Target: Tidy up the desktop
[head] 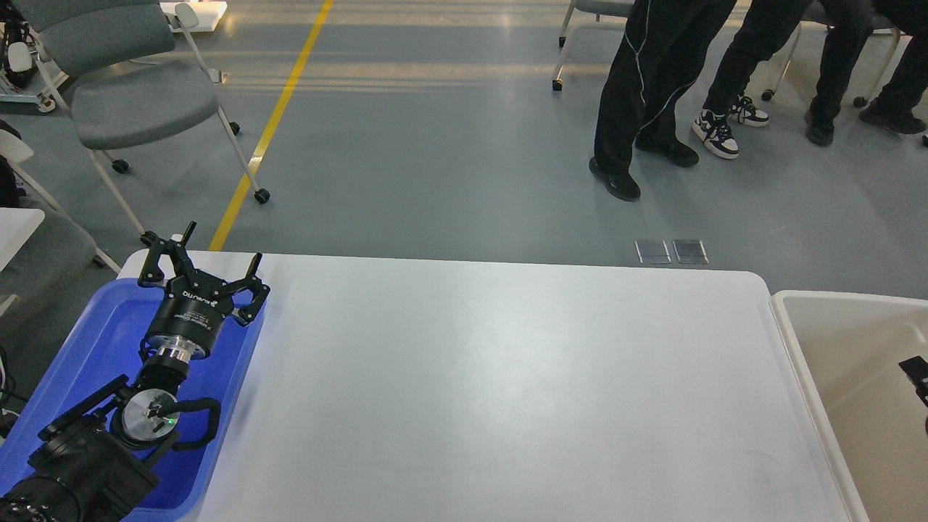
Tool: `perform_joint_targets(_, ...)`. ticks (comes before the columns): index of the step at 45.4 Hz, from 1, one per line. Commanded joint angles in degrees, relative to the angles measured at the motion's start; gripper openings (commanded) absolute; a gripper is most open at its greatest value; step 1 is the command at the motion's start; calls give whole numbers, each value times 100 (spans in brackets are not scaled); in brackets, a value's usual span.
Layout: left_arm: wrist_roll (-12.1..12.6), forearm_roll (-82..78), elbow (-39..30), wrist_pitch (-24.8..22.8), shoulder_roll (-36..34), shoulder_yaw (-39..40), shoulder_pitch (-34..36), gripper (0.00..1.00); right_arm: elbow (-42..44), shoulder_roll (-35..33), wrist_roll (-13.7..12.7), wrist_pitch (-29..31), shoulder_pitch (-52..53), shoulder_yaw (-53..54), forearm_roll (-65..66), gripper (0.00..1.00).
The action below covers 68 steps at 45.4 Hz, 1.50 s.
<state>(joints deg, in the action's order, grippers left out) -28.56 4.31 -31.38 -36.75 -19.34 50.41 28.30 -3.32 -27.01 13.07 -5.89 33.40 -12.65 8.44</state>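
Nothing lies on the desktop [507, 384] between blue tray [94, 348] and cream bin [834, 341]; the left gripper [206, 272] hovers over the tray, fingers spread, empty — best lifted straight clear; right gripper barely visible, state unclear.

Desktop [507, 377]: smooth white top, slight gloss, soft sheen seen mid-surface. Tray [80, 348]: blue plastic, glossy. Bin [834, 341]: cream plastic, smooth, semi-matt. Left gripper [221, 250]: black matt fingers, polished metal ring at wrist. Chair [138, 109]: grey cloth seat, white metal frame. Floor [435, 159]: grey, smooth, faintly shiny.
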Motion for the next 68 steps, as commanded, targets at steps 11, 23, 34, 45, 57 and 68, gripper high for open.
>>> perform_joint_targets(11, 0, 0, 0, 1, 0, -4, 0, 100, -28, -173, 20, 150, 105, 1957, -9, 100)
perform_joint_targets(23, 0, 0, 0, 1, 0, 4, 0, 100, -37, -392, 29, 984, 368, 4409, -176, 100)
perform_joint_targets(34, 0, 0, 0, 1, 0, 4, 0, 100, -466, -393, 204, 1301, 228, 5702, -704, 100)
perform_joint_targets(45, 0, -9, 0, 1, 0, -4, 0, 100, -1697, -542, 292, 1310, -27, 6098, -704, 100)
perform_joint_targets(57, 0, -9, 0, 1, 0, -4, 0, 100, -3077, -604, 327, 1915, -615, 6739, -677, 100)
perform_joint_targets(68, 0, -9, 0, 1, 0, -4, 0, 100, -3667, -323, 1109, 2470, -1108, 7013, -633, 100)
